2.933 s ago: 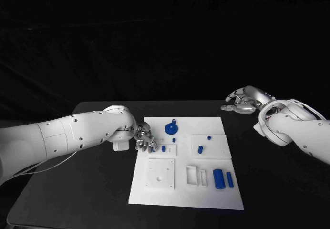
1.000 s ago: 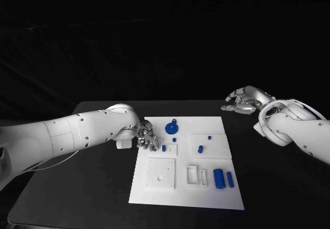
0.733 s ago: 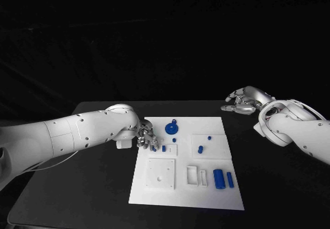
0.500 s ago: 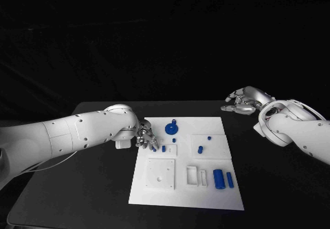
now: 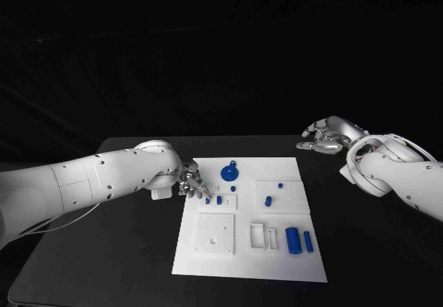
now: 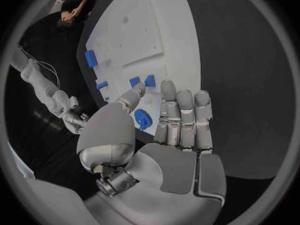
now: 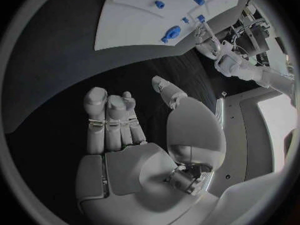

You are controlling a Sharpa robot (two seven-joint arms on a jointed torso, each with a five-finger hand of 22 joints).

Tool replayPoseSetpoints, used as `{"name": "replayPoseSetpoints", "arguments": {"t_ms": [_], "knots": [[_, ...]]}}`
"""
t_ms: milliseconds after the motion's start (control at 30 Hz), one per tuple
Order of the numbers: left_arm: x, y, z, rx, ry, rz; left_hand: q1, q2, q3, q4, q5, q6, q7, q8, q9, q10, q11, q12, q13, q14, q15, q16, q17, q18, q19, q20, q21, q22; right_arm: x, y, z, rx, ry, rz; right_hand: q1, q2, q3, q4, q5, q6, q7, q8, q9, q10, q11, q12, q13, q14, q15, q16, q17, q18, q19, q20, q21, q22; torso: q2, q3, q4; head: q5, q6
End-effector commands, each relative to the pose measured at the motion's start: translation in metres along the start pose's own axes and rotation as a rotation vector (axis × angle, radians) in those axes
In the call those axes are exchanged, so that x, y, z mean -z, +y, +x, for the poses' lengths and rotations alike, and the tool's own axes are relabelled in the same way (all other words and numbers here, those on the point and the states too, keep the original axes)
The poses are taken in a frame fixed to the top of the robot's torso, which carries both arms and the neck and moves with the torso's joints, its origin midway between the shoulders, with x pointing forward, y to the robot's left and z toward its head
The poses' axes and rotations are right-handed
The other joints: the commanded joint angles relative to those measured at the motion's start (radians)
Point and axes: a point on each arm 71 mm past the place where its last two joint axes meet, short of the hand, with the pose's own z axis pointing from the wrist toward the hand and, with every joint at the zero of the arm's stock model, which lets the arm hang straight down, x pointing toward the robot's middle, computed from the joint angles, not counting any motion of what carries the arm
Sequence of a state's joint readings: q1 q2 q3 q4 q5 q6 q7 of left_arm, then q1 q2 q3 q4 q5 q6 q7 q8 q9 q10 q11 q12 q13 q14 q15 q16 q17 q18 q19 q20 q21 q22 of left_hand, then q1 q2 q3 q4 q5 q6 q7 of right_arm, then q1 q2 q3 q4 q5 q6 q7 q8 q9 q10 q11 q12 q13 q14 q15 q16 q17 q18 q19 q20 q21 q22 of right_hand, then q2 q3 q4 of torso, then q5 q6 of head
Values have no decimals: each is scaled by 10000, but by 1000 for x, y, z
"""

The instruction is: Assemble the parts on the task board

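The white task board [image 5: 249, 262] lies mid-table. My left hand [image 5: 194, 185] hovers at its left edge, fingers bent and empty, its fingertips just beside two small blue pieces [image 5: 213, 200] in a recess. The left wrist view shows that hand [image 6: 178, 130] pointing down at the board [image 6: 144, 25], with the thumb reaching toward those pieces [image 6: 142, 80]. A round blue gear-like part [image 5: 229, 171] lies at the board's far side, and a thick blue cylinder [image 5: 294, 239] with a thinner one [image 5: 307, 240] at the near right. My right hand [image 5: 323, 137] is off the board at the back right, loosely bent and empty.
More small blue parts [image 5: 267, 201] sit mid-board, beside a square recessed plate [image 5: 217, 233] and narrow slots [image 5: 263, 235]. Black table [image 5: 111, 256] surrounds the board. The right wrist view shows my right hand [image 7: 131, 135] above bare table, the board [image 7: 131, 10] far off.
My left hand has drawn back slightly from the two small blue pieces toward the board's left edge. The right hand has stayed where it was.
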State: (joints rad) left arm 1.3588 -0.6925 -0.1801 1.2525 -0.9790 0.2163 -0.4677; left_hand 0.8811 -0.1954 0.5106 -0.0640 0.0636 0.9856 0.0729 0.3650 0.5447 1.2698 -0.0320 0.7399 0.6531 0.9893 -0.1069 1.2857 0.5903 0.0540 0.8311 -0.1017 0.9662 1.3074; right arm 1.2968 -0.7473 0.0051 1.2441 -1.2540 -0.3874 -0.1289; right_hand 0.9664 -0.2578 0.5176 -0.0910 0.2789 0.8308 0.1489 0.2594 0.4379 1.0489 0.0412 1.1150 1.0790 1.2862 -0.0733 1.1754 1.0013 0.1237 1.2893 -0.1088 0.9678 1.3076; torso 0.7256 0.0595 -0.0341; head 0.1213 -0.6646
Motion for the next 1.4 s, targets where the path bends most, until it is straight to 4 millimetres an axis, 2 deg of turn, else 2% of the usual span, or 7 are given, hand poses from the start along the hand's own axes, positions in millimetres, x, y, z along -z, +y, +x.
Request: {"name": "replayPoseSetpoints", "arguments": {"t_ms": [33, 233, 400, 600, 867, 1033, 1400], "knots": [[0, 4, -2, 700, -350, 11, -27, -129, 35, 231, -47, -51, 64, -49, 65, -48, -2, 73, 23, -34, -43, 44, -14, -126, -24, -1024, -67, 145, 0, 1, 1, 35, 91, -117, 22, 36, -17, 57, 51, -11, 48, 39, -16, -43, -21, 53, -18, 80, 9, -68, 10, 1381, -2, -57, -52, 94, -2, 1, -2, -4, 26], [2, 6, -10, 2544, -941, 695, -71, -339, 107, 783, -54, -135, 92, -100, 127, -181, 29, 38, 24, -108, -41, -8, -49, -119, -55, -1033, -120, 142, 0, 0, 1, 12, 85, -87, 18, 40, -17, 62, 55, -11, 49, 39, -16, -43, -21, 54, -20, 81, 10, -69, 10, 1381, -2, -56, -53, 94, -4, 3, -5, -31, 65], [5, 0, -18, 3567, -1817, 1848, 350, -306, 67, 847, 5, -420, 298, -175, 227, -951, 262, -538, -286, -738, 308, -542, -318, -252, -630, -748, -572, 40, 1, -1, 0, -8, 73, -73, 18, 42, -16, 65, 69, -12, 49, 39, -16, -44, -21, 55, -22, 81, 10, -70, 10, 1381, -2, -56, -55, 94, -1, 4, 8, -90, 116], [14, -21, -20, 3429, -2909, 3776, 2155, 174, 79, -654, 645, -864, 652, -305, 306, -2225, 854, -1821, -1249, -1320, 907, -1159, -700, -249, -1161, -153, -1112, -59, 0, -1, 0, -40, 81, -76, 21, 46, -12, 68, 86, -14, 49, 38, -17, -45, -21, 56, -24, 81, 10, -71, 10, 1381, -2, -56, -57, 95, -1, 5, 5, -132, 188], [20, -49, -14, 1405, -4165, 5748, 3266, 475, 697, -1872, 822, -805, 596, -314, 284, -2107, 1156, -3051, -2428, -1105, 999, -1178, -814, -184, -991, -17, -1261, 23, 0, 0, 2, -59, 103, -94, 24, 52, -9, 70, 95, -15, 49, 38, -17, -46, -20, 56, -26, 80, 10, -72, 11, 1381, -2, -56, -59, 95, 1, 0, -4, -156, 289], [16, -59, -7, -311, -4744, 6019, 3454, 419, 1265, -2072, 1286, -763, 577, -340, 256, -1854, 1151, -3629, -2908, -570, 853, -863, -747, -211, -715, -164, -1176, 142, -1, 1, 3, -67, 112, -105, 25, 52, -8, 69, 100, -14, 49, 38, -17, -46, -20, 57, -27, 80, 11, -73, 11, 1381, -2, -56, -59, 96, 11, 6, -4, -192, 350], [1, -69, 14, -2765, -4825, 5977, 3234, 118, 1077, -1835, 684, -905, 547, -587, 163, -1764, 1140, -4792, -3568, 515, 773, -225, -585, 301, 398, -291, -211, 225, -1, 1, 3, -69, 122, -126, 27, 52, -9, 69, 109, -14, 50, 39, -17, -48, -20, 58, -30, 80, 11, -74, 11, 1381, -1, -56, -60, 97, 26, 15, -19, -259, 367]]}}
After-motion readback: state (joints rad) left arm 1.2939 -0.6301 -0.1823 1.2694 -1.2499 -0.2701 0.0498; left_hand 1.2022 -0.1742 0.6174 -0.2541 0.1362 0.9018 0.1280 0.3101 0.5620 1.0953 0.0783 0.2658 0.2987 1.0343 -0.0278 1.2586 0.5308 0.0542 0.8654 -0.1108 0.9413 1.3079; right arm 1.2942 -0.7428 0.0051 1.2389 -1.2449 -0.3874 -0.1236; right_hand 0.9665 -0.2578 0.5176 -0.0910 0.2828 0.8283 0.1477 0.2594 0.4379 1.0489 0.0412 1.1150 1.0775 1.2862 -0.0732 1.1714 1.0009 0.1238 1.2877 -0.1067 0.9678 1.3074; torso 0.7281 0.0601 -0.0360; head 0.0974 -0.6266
